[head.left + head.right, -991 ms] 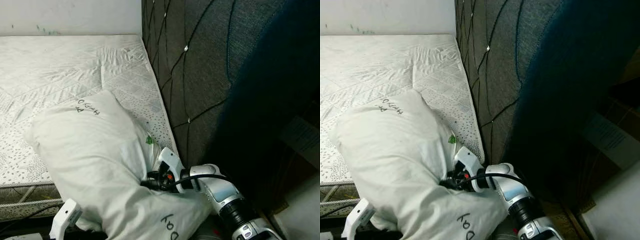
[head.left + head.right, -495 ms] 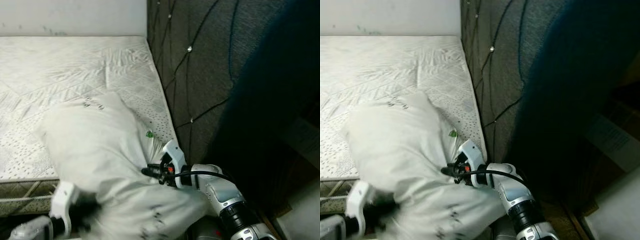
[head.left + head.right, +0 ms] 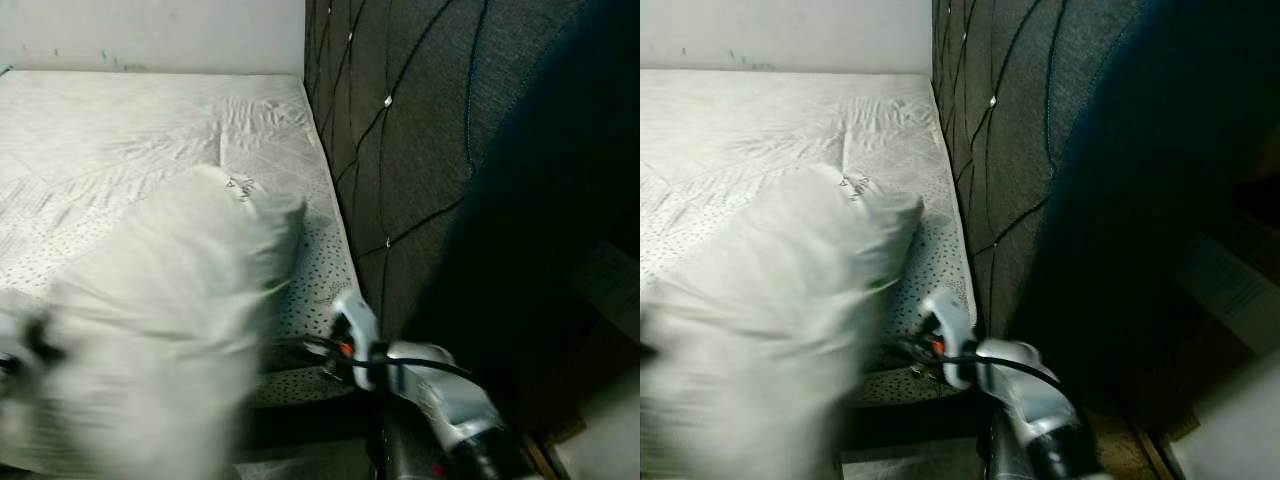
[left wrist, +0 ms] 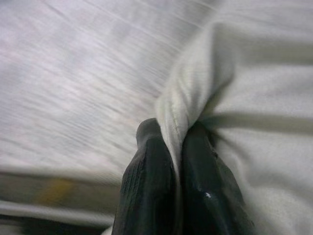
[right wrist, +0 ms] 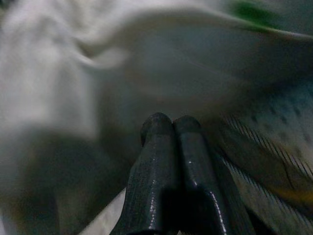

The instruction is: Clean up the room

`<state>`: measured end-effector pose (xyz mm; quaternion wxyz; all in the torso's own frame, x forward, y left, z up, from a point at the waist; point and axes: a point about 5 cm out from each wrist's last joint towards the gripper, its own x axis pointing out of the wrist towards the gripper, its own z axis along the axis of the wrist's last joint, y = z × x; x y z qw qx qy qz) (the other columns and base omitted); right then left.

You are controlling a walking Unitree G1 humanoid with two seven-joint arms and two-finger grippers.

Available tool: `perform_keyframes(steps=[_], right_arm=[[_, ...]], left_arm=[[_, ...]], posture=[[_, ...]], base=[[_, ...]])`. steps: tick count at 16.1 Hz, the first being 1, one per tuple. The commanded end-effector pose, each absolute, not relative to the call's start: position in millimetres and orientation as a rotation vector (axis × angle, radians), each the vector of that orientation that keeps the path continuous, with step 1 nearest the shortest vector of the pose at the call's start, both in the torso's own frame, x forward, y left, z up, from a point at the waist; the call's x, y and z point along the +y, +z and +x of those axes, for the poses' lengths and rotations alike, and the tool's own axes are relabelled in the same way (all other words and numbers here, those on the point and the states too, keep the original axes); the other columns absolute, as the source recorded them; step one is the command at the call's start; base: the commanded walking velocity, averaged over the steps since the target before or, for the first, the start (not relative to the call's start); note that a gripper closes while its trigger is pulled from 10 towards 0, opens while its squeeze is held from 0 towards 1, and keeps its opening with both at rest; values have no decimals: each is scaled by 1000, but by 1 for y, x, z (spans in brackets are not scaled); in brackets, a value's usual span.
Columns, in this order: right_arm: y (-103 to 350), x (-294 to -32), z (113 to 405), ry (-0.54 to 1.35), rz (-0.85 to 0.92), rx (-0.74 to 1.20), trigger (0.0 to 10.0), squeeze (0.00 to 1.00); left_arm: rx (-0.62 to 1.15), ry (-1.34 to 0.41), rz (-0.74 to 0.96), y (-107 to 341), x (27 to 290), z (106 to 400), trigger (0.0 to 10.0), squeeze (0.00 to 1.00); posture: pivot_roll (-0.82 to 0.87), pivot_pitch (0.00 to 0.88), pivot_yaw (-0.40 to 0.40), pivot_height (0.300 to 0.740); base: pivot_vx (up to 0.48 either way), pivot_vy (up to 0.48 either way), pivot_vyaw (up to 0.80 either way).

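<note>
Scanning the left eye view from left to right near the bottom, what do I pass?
Blurred white pillow → right end effector at the mattress corner → right arm → dark quilted headboard.

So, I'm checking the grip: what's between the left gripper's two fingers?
In the left wrist view, a pinched fold of the white pillow sits between the left gripper fingers, above the mattress.

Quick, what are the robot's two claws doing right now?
Left gripper: shut on a fold of the pillow.
Right gripper: shut, holding nothing.
</note>
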<state>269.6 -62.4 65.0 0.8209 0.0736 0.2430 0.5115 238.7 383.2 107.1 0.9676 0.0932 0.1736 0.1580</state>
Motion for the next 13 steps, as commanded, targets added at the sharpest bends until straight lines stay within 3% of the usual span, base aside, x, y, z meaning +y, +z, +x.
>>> perform_keyframes(steps=[1,6,7,8,9,13], right_arm=[[77,-60,271,1104,163,471,0,0],[79,-54,266,1124,144,460,0,0],[79,-57,271,1084,77,432,6392,0],[79,-58,274,1058,55,420,10000,0],[82,-62,279,1024,66,408,10000,1000],[65,-74,273,1073,-26,557,10000,1000]], left_arm=[[234,435,240,136,403,241,0,0],[280,650,189,135,442,228,0,0],[303,627,158,120,433,230,0,0],[327,607,161,110,423,232,0,0],[371,542,129,82,396,236,0,0],[378,452,55,57,353,246,0,0]], posture=[[-66,0,-38,570],[-64,0,-35,570],[-64,0,-32,570],[-65,0,-30,570],[-67,0,-30,570],[-70,0,-34,570]], base=[[0,0,0],[0,0,0],[0,0,0],[0,0,0],[0,0,0],[0,0,0]])
